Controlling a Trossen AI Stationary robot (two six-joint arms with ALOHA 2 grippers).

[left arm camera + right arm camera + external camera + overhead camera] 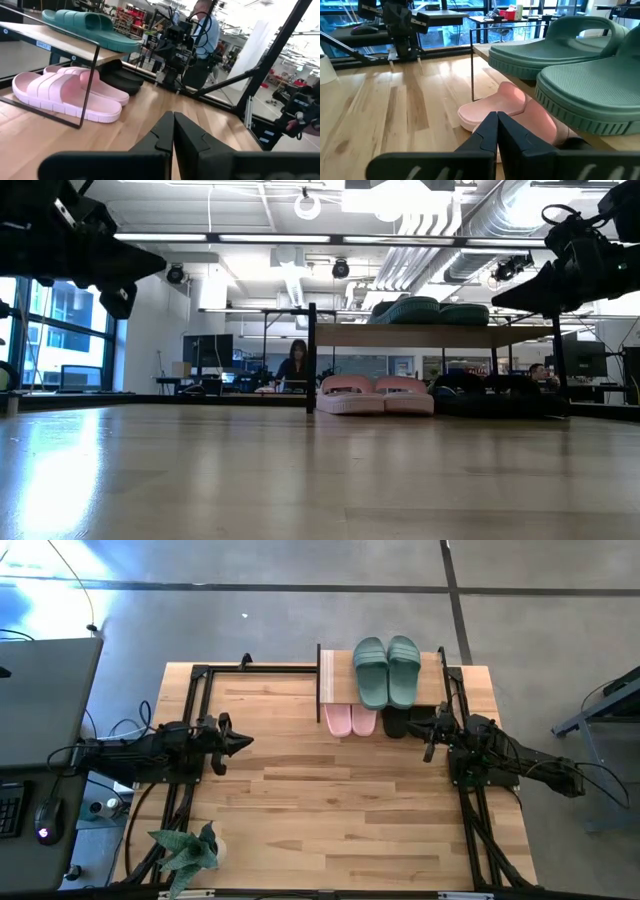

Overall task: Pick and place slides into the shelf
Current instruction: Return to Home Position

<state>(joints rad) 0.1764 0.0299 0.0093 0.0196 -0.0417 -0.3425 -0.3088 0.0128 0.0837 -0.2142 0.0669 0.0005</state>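
Note:
The shelf (331, 675) stands at the table's far edge. Two sage green slides (386, 670) lie side by side on its top board. Under the board, two pink slides (351, 720) and two black slides (408, 721) rest on their soles on the tabletop. My left gripper (245, 741) is shut and holds nothing; it hangs at the table's left side, pointing level toward the right. My right gripper (431, 743) is shut and holds nothing too; it hangs at the right side, just near of the black slides.
A small potted plant (188, 852) stands at the table's near left corner. Black frame rails (192, 710) run along the left and right table edges. The wide middle of the wooden tabletop (330, 810) is bare. A person (204, 35) stands beyond the table.

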